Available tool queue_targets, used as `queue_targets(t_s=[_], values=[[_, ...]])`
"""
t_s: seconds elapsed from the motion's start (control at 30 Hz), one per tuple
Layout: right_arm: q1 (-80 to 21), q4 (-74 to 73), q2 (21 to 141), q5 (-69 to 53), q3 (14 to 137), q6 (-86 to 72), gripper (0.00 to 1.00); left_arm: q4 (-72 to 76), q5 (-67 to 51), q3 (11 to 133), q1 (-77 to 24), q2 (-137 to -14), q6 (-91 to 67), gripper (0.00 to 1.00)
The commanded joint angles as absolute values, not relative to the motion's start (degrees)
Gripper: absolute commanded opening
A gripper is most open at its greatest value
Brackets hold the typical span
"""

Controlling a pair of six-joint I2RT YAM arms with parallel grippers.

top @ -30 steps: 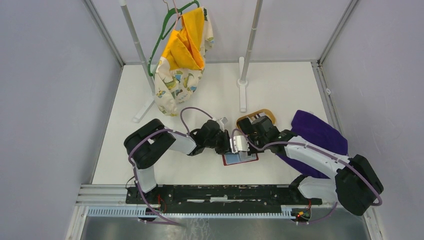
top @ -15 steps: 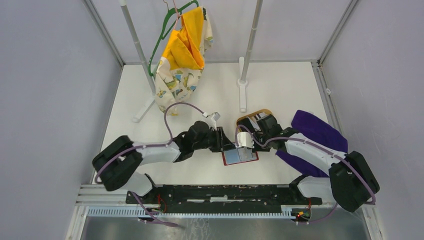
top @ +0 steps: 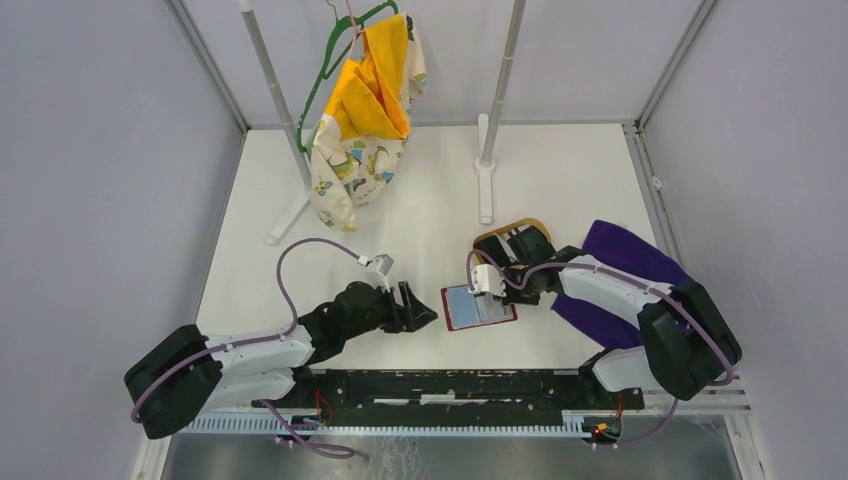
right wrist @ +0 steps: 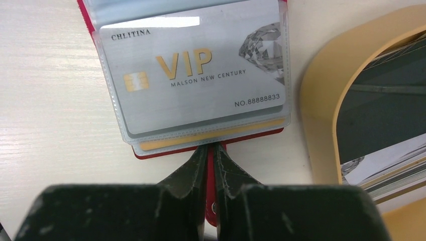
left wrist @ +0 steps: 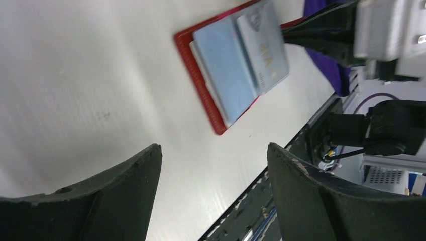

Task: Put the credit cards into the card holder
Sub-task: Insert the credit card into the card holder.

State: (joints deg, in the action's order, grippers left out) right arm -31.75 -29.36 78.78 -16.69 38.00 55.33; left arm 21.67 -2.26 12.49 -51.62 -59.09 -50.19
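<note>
The dark-red card holder (top: 446,308) lies open on the white table, its clear sleeves facing up. A silver VIP credit card (right wrist: 196,75) sits in the top sleeve, and a yellow edge shows in the sleeve beneath it. My right gripper (top: 492,290) is shut on the holder's red snap tab (right wrist: 211,191) at its right edge. My left gripper (top: 425,318) stands open just left of the holder, apart from it, with nothing between its fingers. More credit cards (right wrist: 387,170), pale and dark ones, rest in the oval wooden tray (right wrist: 321,100).
The wooden tray (top: 515,228) sits just behind the right gripper. A purple cloth (top: 630,262) lies under the right arm. At the back stands a rack (top: 486,180) with a green hanger carrying yellow and printed clothes (top: 365,110).
My left gripper has opened and pulled back leftward, off the card holder, the arm swinging out to the left. The right gripper has kept its hold on the tab.
</note>
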Motion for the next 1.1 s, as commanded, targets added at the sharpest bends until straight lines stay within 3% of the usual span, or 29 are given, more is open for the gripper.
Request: queue_targets(t_s=[0.0,0.57,0.73,0.9,1.07], values=[[-32.2,-30.4,81.9,-21.4,37.4,55.3,0.13,29.8,-3.6,10.2,-51.6,-62.3,-55.7,0.83],[-33.0,-30.8,83.3,-22.1,37.6,55.2,0.13,43.2,-8.5,17.8,-51.7,-92.0,-62.9,0.80],[-33.8,-30.8,84.1,-22.3,37.7,54.9,0.13,56.5,-13.0,18.1,-51.7,-97.8,-63.8,0.78],[-34.0,-30.9,84.3,-22.8,38.0,54.8,0.13,67.1,-16.5,17.6,-51.8,-98.7,-64.5,0.74],[-33.9,-31.5,83.9,-24.8,38.6,54.5,0.13,67.5,-17.2,17.9,-52.2,-94.6,-61.7,0.74]])
